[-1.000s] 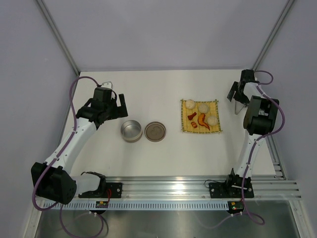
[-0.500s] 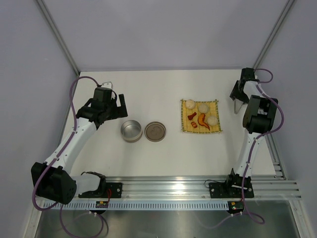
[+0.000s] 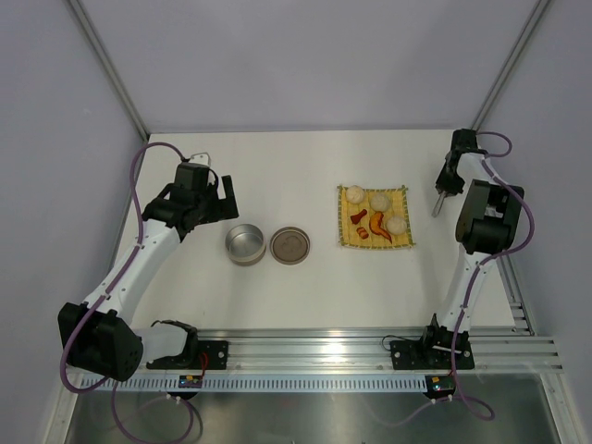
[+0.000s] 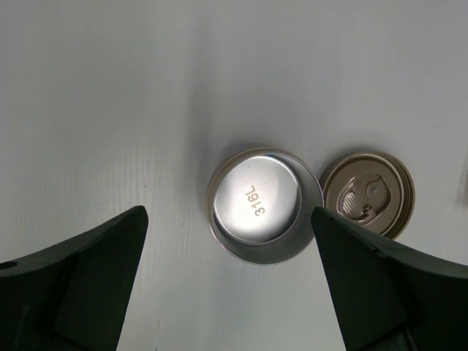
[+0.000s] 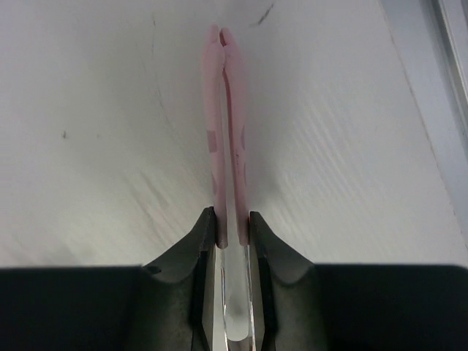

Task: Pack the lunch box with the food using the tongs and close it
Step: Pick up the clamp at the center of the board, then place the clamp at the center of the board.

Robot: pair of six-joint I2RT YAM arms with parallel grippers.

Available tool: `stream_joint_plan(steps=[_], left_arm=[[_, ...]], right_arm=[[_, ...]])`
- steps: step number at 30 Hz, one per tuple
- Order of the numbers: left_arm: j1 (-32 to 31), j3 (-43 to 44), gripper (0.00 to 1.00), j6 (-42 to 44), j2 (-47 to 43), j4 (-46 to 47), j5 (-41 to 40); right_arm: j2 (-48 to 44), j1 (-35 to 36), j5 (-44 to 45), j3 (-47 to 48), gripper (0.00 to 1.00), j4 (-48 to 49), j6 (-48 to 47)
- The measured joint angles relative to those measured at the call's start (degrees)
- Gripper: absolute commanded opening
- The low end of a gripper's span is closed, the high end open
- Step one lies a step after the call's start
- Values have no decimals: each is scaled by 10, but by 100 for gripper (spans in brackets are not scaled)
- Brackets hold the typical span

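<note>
Right claw point(image 5: 232, 219) clamps the tongs point(image 5: 227, 124); left claw point(image 4: 227, 213) gapes wide.

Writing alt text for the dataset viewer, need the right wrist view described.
The right fingers are shut on the pale pink tongs, pinching the two arms together so the tips nearly meet. The tongs point away from the camera over the white table, with a grey strip along its edge at the upper right.
</note>
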Motion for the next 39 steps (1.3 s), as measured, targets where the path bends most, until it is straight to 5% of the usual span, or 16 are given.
stream_joint_plan(steps=[12,19,26,39], left_arm=[[0,0,99,0,-9,0,2],[0,0,99,0,-20,0,6],[-2,0,99,0,-25,0,14],[-3,0,99,0,-30,0,16]], right_arm=[[-234,6,-103,-127,16,-98,40],[-363,67,-132,-181,19,-169,54],[-430,146,-134,-236,26,-250,76],[-485,155,-130,-254,39,-309,94]])
